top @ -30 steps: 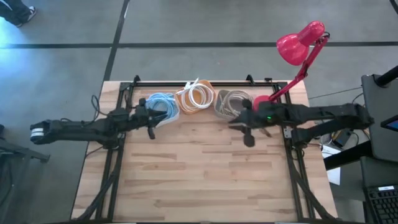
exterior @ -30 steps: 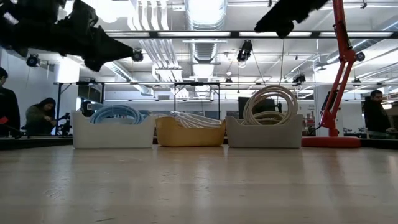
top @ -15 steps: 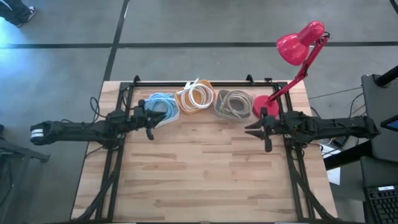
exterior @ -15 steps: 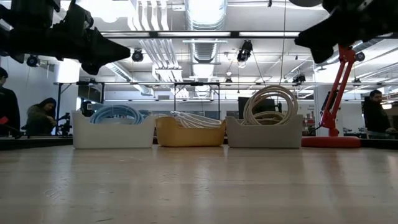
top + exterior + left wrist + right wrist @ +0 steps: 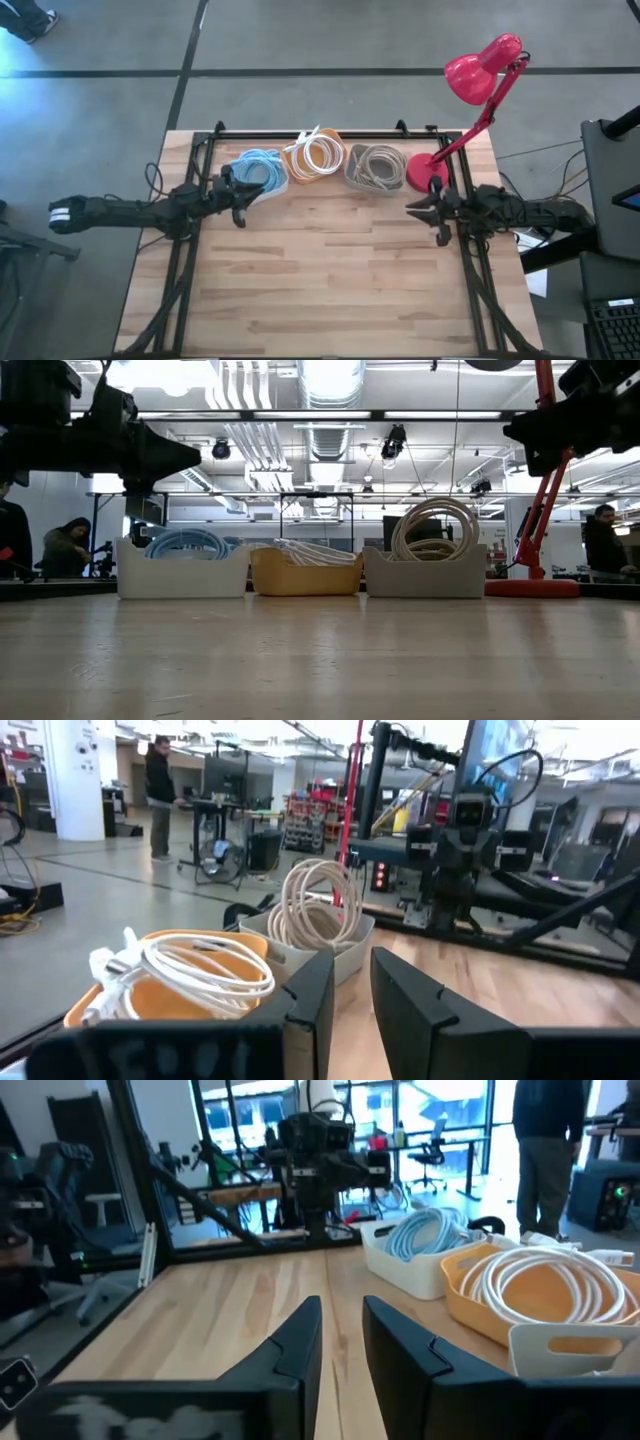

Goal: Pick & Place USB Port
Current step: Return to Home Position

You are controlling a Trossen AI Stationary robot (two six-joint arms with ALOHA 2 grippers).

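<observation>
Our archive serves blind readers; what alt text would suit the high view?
Three bins line the far edge of a wooden table: a white bin of blue cable, a yellow bin of white cable, a gray bin of beige cable, a red lamp beside it. The left end effector and right end effector hover empty at opposite table sides.
</observation>
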